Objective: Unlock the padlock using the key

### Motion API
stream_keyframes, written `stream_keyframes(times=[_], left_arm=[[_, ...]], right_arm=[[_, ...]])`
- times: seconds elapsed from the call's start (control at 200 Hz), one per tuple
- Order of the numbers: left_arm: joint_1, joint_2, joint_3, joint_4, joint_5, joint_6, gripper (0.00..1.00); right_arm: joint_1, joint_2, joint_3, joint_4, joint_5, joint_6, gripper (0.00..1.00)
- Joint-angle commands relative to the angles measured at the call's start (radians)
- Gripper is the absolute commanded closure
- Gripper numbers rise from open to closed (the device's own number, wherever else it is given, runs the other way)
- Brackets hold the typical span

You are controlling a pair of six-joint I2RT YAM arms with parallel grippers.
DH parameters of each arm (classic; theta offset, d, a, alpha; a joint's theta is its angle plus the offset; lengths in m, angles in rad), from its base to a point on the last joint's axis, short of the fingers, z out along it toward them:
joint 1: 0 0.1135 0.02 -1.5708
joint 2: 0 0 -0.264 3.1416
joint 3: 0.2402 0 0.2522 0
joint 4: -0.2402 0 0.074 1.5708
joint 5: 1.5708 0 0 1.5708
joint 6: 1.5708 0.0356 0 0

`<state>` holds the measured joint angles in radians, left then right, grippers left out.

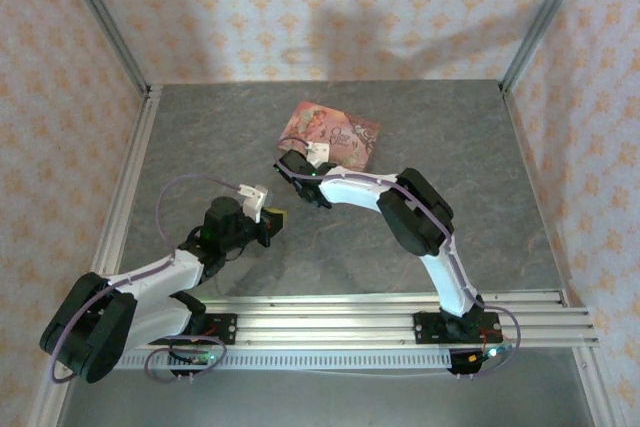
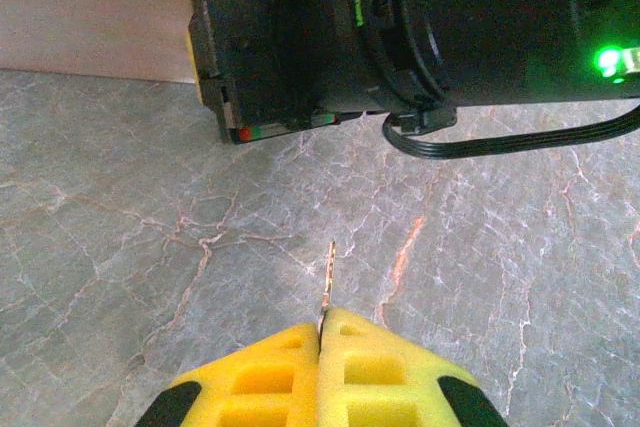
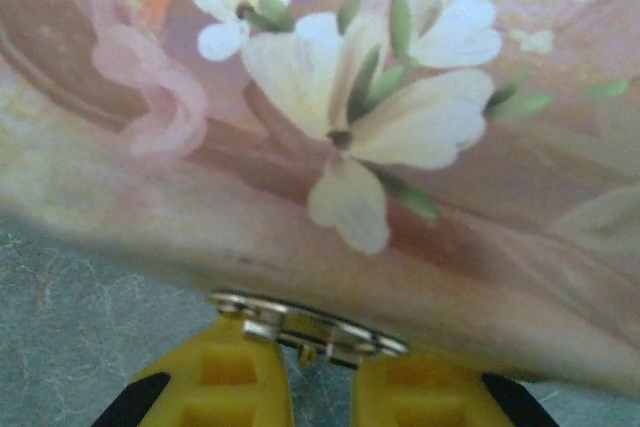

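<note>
My left gripper point(image 2: 322, 322) is shut on the key point(image 2: 328, 282). The key's thin pale blade sticks out ahead of the yellow fingertips, well above the grey table. In the top view that gripper point(image 1: 275, 217) hovers left of centre and points right. My right gripper point(image 1: 290, 162) sits at the near-left corner of the pink illustrated box point(image 1: 335, 132). In the right wrist view its yellow fingertips point(image 3: 250, 347) stand a narrow gap apart. They have closed in on the padlock point(image 3: 300, 325), whose silvery metal lies across the tips. The padlock is pressed against the box's lower edge point(image 3: 350, 247).
The black housing of the right arm point(image 2: 420, 27), with a green light and a looping cable, hangs close in front of the key. Patterned walls and metal rails point(image 1: 130, 187) bound the grey marbled table point(image 1: 200, 127). There is bare table to the left and right of the box.
</note>
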<state>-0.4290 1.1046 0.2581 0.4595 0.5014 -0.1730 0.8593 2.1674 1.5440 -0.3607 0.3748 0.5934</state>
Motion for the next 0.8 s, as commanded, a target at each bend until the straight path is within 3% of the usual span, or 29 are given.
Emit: stream_keyframes(times=[0.0,0.455,0.796], left_arm=[[0.010,0.021,0.011,0.004,0.032,0.027,1.00],[0.016,0.198,0.076,0.164,0.113,-0.060,1.00],[-0.003,0.307,0.095,0.304,0.134,-0.121,1.00]], right_arm=[[-0.021,-0.081,-0.051,0.008,-0.025,-0.044,0.95],[-0.057,-0.337,-0.285,0.052,-0.330,-0.074,1.00],[-0.106,-0.431,-0.316,0.006,-0.531,-0.085,1.00]])
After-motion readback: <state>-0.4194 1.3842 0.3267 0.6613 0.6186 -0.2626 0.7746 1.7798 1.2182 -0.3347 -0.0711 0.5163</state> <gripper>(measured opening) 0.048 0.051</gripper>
